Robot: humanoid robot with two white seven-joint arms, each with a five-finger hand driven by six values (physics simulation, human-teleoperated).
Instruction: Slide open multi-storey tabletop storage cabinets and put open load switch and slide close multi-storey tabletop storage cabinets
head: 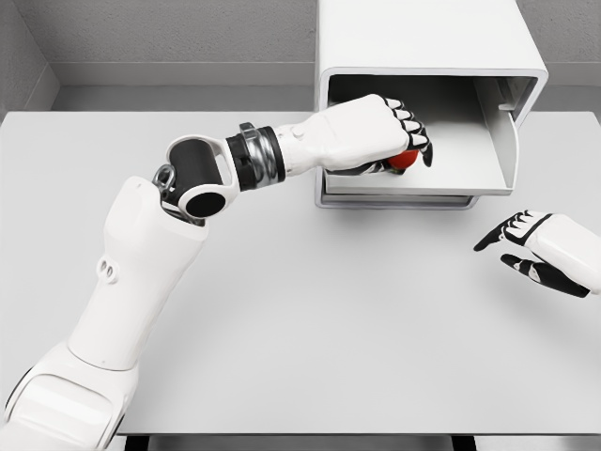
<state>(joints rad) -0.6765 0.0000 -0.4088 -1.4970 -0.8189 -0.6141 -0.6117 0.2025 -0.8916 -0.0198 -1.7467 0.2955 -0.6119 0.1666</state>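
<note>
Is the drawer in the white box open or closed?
Open. The drawer sticks out of the cabinet, and the left robot hand reaches inside with a red thing.

There are no words to read here. No numbers, labels or signs show on anything.
</note>
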